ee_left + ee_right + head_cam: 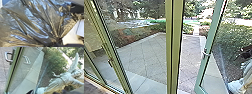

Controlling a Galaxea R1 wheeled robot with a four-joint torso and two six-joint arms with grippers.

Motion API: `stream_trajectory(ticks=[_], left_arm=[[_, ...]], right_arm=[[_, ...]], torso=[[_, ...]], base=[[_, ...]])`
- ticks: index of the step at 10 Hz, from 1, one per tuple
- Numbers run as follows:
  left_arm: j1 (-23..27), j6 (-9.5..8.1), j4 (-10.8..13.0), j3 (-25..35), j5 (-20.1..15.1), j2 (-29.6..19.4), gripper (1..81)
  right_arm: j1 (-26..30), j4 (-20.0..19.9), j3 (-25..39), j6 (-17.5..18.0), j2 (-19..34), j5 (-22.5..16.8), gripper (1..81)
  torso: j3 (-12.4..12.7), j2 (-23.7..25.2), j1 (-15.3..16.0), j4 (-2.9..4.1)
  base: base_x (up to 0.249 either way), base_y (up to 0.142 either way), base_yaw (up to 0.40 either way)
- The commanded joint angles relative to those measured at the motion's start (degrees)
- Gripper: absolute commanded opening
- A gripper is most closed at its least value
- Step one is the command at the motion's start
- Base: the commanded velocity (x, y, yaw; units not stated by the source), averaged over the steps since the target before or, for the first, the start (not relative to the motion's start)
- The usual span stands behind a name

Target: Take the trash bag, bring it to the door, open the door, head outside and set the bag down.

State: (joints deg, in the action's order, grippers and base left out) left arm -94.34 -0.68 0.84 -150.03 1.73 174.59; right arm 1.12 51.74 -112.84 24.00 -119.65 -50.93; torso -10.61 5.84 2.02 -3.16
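Trash bag (pixel 33 26) close at my left wrist: dark, shiny film, folds converging to a gathered neck. Can't tell whether either of my grippers is spread or closed. Ahead, green-framed glass door (pixel 204 62) stands open onto paving (pixel 144 56); metal pull handle (pixel 6 57) on it. Pale winged statue (pixel 62 80) beside shrubs (pixel 56 62).

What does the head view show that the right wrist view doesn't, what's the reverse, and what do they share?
Head view: the thick yellow-green upright post near mid-picture.

Right wrist view: the long wing of a pale draped statue.

Both: the green-framed glass door with its silvery handle, grey paving and leafy green bushes.
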Motion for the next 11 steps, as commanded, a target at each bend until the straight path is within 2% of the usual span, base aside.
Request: stream_trajectory(ticks=[1,2,3,4,5,6,8,9,10,11], left_arm=[[0.3,0.33,0.1,0.9,-4.0,0.6,1.0],[0.3,0.33,0.0,0.9,-4.1,0.5,1.0],[0.3,0.33,-0.1,0.9,-4.1,0.4,1.0],[0.3,0.33,-0.1,0.9,-4.1,0.4,1.0],[0.3,0.33,-0.1,0.9,-4.1,0.4,1.0],[0.3,0.41,-0.1,0.9,-4.2,0.5,1.0],[0.3,0.50,-0.1,0.9,-4.2,0.4,1.0],[0.3,0.42,-0.1,0.9,-4.2,0.4,1.0],[0.3,0.42,-0.1,0.9,-4.2,0.5,1.0],[0.3,0.42,-0.1,0.9,-4.2,0.7,1.0]], right_arm=[[8.0,7.1,-1.9,0.0,3.9,-6.0,81.1],[7.8,7.0,-2.2,-0.5,4.2,-5.9,81.1],[7.6,7.0,-2.1,-0.7,4.7,-5.9,81.1],[7.3,7.1,-2.4,-1.4,5.3,-5.8,81.1],[6.8,7.2,-2.8,-2.5,5.7,-5.4,81.1],[5.9,7.9,-3.7,-3.4,6.2,-4.5,81.1],[2.7,11.4,-7.4,-3.3,8.0,7.4,81.1],[2.3,16.4,-8.7,-2.8,8.6,10.1,81.1],[1.8,20.0,-9.7,-2.6,9.0,11.0,81.1],[1.5,22.1,-11.2,-2.7,9.7,14.1,81.1]], torso=[[0.0,0.0,0.0,-3.13],[0.0,0.0,0.0,-4.68],[0.0,0.0,0.0,-1.29],[0.0,0.0,0.0,-2.66],[0.0,0.0,0.0,-3.58],[0.0,0.0,0.0,-3.89],[0.0,0.0,0.0,-3.89],[0.0,0.0,0.0,-3.89],[0.0,0.0,0.0,-3.89],[0.0,0.0,0.0,-3.89]], base=[[0.000,0.000,0.000],[0.000,0.000,0.000],[0.000,0.000,0.000],[0.000,0.000,0.000],[0.000,0.000,0.000],[0.000,0.000,0.000],[0.000,0.000,0.000],[0.000,0.000,0.000],[0.000,0.000,0.000],[0.000,0.000,0.000]])
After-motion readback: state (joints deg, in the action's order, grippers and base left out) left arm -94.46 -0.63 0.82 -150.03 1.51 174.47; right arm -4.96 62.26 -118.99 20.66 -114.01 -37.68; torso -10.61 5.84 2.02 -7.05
